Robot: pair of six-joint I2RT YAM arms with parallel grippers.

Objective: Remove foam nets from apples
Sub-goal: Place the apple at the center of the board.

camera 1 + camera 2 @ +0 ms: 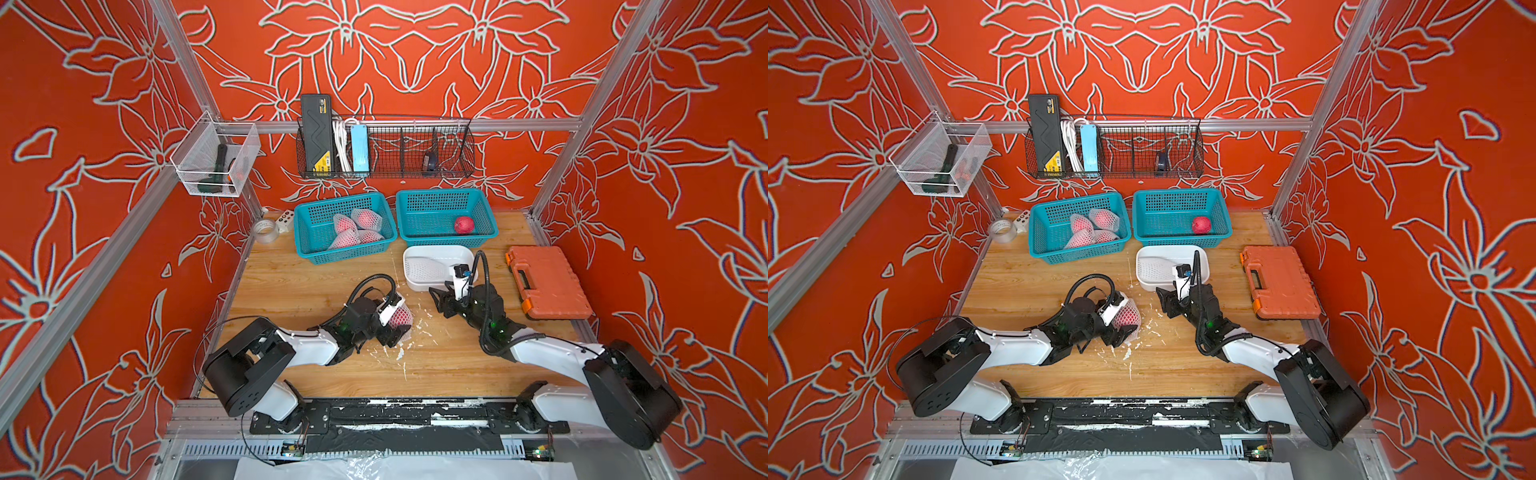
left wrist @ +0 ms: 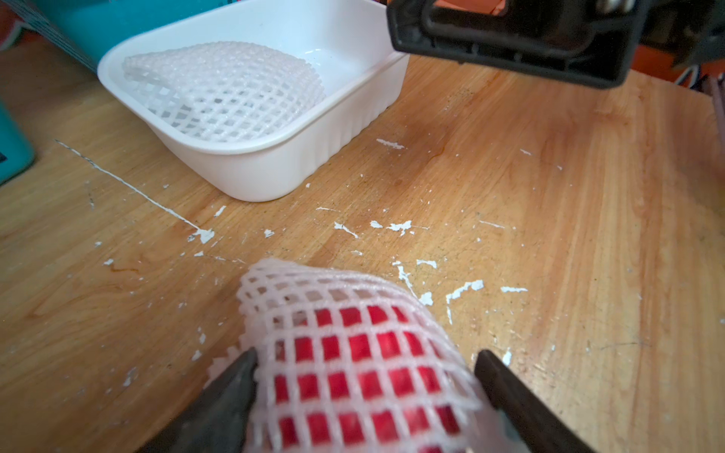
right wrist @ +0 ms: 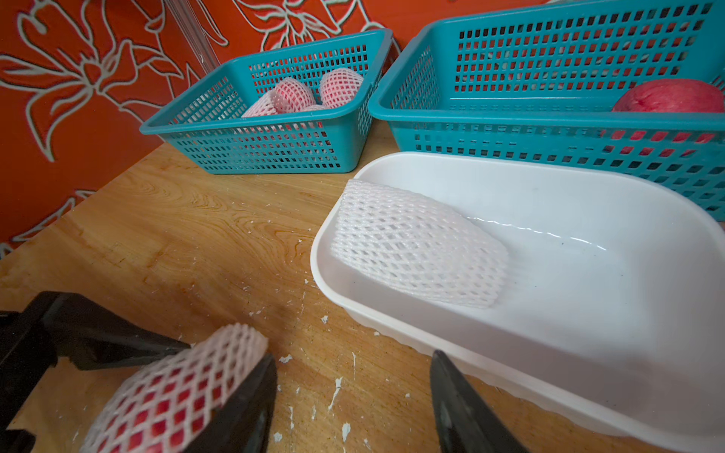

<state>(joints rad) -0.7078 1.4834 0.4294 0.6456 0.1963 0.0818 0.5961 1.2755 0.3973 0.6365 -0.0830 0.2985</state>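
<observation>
A red apple (image 2: 353, 345), wrapped in a white foam net (image 2: 314, 282), lies on the wooden surface (image 1: 299, 291) near its middle, in front of the white tray (image 2: 274, 172). The net's loose end sticks out past the fruit toward the tray.

The left jaws flank this apple, one finger on each side. One touches the mesh and the other sits right at it. I cannot tell whether they squeeze it or have let go.

The right jaws stand apart with only bare surface between them, close to the net's loose end and to the tray's near wall.

An empty net (image 3: 416, 243) lies flat in the tray. Small white flecks (image 2: 400, 226) are scattered on the wood around the apple.

Behind the tray stand two teal baskets, side by side. The left basket (image 1: 353, 254) holds more netted apples (image 1: 365, 219), and the right basket (image 1: 440, 205) holds one bare apple (image 1: 464, 225). An orange tool case (image 1: 548, 282) lies at the surface's right edge.
</observation>
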